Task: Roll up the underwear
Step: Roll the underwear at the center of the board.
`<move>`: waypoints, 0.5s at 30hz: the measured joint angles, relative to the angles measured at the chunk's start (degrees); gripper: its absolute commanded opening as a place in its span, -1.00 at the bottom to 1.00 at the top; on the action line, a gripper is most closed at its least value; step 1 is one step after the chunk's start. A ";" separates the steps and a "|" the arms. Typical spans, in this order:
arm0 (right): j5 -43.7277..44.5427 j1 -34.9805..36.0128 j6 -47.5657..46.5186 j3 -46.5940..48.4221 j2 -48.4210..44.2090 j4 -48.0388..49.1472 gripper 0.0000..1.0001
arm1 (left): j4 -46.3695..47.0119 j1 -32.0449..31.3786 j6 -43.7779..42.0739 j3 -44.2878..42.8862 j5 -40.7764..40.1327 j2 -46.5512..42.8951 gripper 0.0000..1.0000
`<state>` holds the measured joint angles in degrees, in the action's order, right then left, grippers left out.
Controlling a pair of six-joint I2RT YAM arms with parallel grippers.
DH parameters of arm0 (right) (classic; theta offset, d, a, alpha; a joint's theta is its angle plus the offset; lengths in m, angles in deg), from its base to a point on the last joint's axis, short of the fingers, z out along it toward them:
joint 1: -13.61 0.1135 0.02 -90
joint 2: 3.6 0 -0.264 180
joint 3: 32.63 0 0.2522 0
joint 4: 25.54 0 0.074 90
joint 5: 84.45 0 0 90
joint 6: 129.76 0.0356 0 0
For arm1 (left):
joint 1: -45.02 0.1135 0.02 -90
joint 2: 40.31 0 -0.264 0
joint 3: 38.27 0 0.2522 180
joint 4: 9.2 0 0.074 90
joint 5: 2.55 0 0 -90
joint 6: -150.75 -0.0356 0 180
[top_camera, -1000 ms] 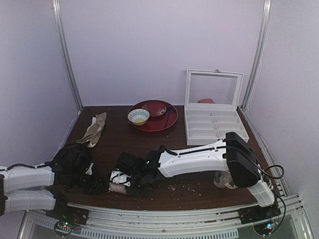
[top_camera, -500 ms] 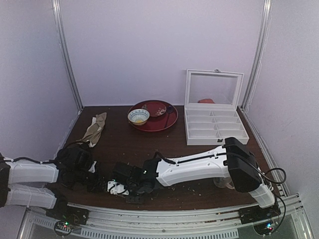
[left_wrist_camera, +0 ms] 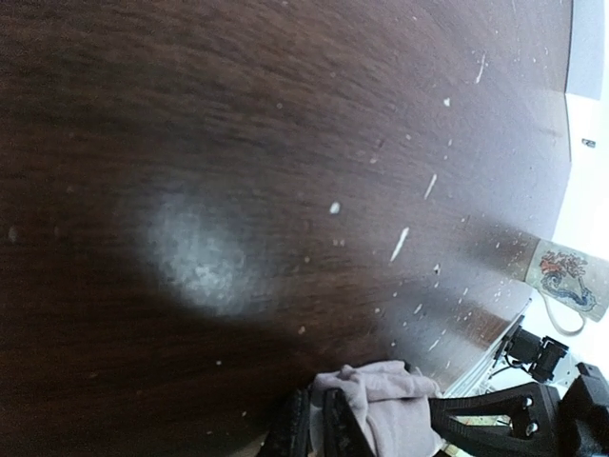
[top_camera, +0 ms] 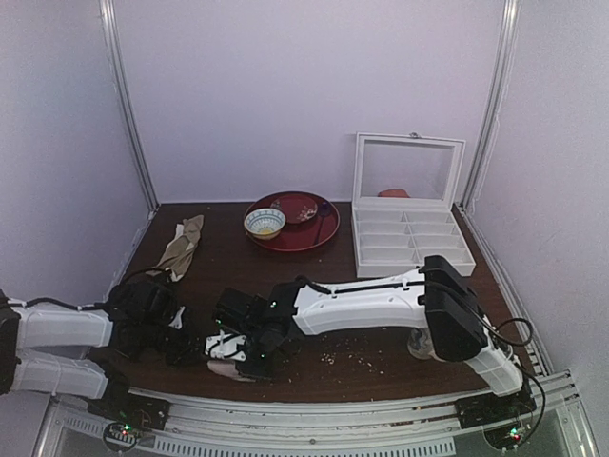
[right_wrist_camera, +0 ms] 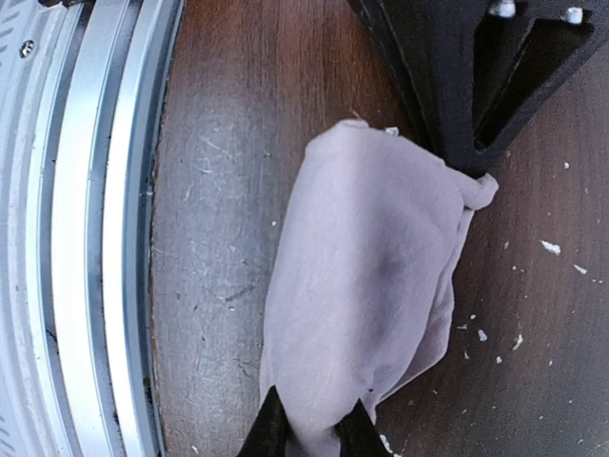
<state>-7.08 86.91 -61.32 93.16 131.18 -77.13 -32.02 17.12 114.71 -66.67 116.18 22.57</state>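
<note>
Pink underwear point(right_wrist_camera: 366, 286) bunched, left claw point(left_wrist_camera: 319, 433), right claw point(right_wrist_camera: 312, 433) pinching ends

No writing can be read in any view.
The only printed marking is a coloured picture on the side of the mug point(left_wrist_camera: 567, 276), which stands at the near right of the table. It shows in the left wrist view, but it is too small and blurred to give any letters or numbers.
</note>
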 measured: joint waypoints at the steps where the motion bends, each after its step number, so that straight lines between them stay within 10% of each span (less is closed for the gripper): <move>1: -1.70 -0.50 0.20 1.25 0.66 -1.22 -1.00 | 0.04 0.00 -0.15 -0.17 0.00 0.37 -0.73; 15: -22.73 -6.73 5.68 10.99 7.91 -9.20 -1.00 | -0.59 0.00 -1.51 -1.75 -0.15 2.29 -0.73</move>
<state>-29.81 80.18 -55.64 104.15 139.09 -86.33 -32.61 17.12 113.20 -68.41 116.03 24.86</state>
